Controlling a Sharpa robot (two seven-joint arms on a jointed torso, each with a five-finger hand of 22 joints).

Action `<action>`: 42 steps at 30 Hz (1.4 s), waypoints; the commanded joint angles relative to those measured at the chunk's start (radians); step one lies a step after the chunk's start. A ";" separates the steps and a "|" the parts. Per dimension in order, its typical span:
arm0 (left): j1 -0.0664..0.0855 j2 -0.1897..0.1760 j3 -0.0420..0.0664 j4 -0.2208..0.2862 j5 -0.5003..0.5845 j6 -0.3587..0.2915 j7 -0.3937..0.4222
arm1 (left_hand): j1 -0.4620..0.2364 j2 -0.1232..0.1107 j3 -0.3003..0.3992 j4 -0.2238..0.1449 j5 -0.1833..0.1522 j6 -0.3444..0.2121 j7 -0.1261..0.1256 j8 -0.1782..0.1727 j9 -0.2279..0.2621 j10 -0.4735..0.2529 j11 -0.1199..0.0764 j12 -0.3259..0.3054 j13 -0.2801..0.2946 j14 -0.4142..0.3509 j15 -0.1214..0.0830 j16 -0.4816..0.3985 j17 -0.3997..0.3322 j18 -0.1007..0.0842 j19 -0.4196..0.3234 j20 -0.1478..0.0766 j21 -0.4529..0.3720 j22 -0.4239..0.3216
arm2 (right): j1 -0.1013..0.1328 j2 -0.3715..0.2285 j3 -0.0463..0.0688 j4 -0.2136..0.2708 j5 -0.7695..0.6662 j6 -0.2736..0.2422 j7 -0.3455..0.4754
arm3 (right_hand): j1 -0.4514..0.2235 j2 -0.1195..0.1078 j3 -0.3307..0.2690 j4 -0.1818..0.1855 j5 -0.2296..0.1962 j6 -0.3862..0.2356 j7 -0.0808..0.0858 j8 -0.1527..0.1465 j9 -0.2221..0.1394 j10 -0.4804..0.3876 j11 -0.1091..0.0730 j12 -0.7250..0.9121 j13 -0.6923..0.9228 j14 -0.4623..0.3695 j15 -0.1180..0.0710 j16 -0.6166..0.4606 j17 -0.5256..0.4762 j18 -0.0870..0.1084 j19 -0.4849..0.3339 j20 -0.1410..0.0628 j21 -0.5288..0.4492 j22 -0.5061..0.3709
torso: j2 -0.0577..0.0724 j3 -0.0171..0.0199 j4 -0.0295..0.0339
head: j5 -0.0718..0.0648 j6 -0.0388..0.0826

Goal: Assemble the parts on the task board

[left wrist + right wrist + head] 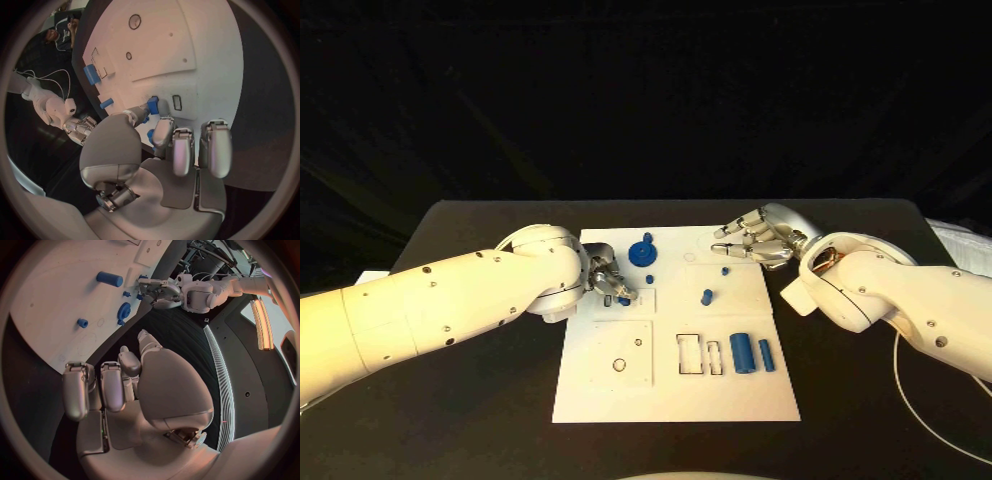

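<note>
The white task board (610, 395) lies nearest, in the middle of the black surface (473, 420). On its near right part lie two blue cylinders (741, 353), one thick and one thin, side by side, just beside two rectangular slots (692, 354). A small blue peg (707, 296) lies further back in the middle, and a blue round part (643, 252) sits near the far edge of the board.

The left hand (604, 278) is over the left side of the board. Its fingers (164, 131) are closed on a small blue part (152, 104), pinched between the thumb and one finger (the left wrist view shows this plainly), low over the board beside a small slot.

The right hand (762, 238) is at the far right corner of the board. Its fingers (114, 385) are apart and loosely curled, and they hold nothing.
</note>
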 commanded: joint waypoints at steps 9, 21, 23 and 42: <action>-0.009 0.013 -0.008 -0.019 -0.005 0.049 -0.019 | -0.030 -0.002 -0.040 0.013 0.002 0.018 -0.002 -0.006 0.000 0.006 -0.001 0.005 0.002 0.102 -0.009 0.003 0.263 -0.014 0.056 -0.009 0.005 0.165 | -0.001 0.001 0.000 0.006 0.010 0.006 -0.001 | 0.007 0.004 -0.006 -0.004 -0.001 0.007 -0.002 0.003 0.001 -0.002 -0.003 -0.001 0.000 0.045 -0.003 -0.003 -0.001 0.013 -0.008 -0.002 -0.007 0.027 | 0.000 0.0002 0.0003 | 0.000 0.000; -0.009 0.014 -0.008 -0.024 -0.024 0.037 -0.020 | -0.091 -0.016 -0.186 0.069 0.001 0.034 0.001 -0.016 -0.002 0.007 0.001 0.000 0.000 0.102 -0.008 0.003 0.263 -0.014 0.055 -0.009 0.001 0.163 | -0.001 0.000 0.000 0.008 0.011 0.002 0.002 | 0.002 0.003 -0.012 -0.001 0.001 0.007 -0.003 0.003 0.001 -0.004 -0.003 -0.006 -0.004 0.044 -0.003 -0.008 -0.006 0.014 -0.011 -0.002 -0.010 0.022 | 0.000 -0.0002 0.0017 | -0.002 0.000; -0.009 0.013 -0.008 -0.025 -0.024 0.035 -0.020 | -0.094 -0.013 -0.221 0.079 0.001 0.035 0.000 -0.018 -0.002 0.007 0.001 -0.001 0.000 0.102 -0.008 0.003 0.263 -0.014 0.056 -0.009 0.001 0.164 | -0.001 -0.001 0.000 0.007 0.011 0.001 0.002 | 0.002 0.003 -0.012 -0.001 0.001 0.007 -0.003 0.003 0.001 -0.004 -0.003 -0.006 -0.004 0.044 -0.003 -0.008 -0.006 0.014 -0.011 -0.002 -0.010 0.022 | 0.000 -0.0005 0.0018 | -0.001 0.000; -0.009 -0.004 0.003 -0.001 -0.009 0.001 -0.016 | -0.073 0.024 -0.395 0.142 0.002 0.043 -0.002 -0.027 0.001 0.014 -0.002 0.003 0.010 0.102 -0.010 0.003 0.263 -0.015 0.058 -0.010 0.002 0.169 | -0.002 0.002 0.000 0.003 0.012 -0.006 0.005 | -0.001 0.003 -0.016 0.001 0.008 0.005 -0.002 0.002 0.000 -0.012 -0.003 -0.019 -0.014 0.041 -0.003 -0.017 -0.017 0.017 -0.020 -0.002 -0.018 0.009 | -0.001 -0.0011 0.0011 | -0.001 -0.003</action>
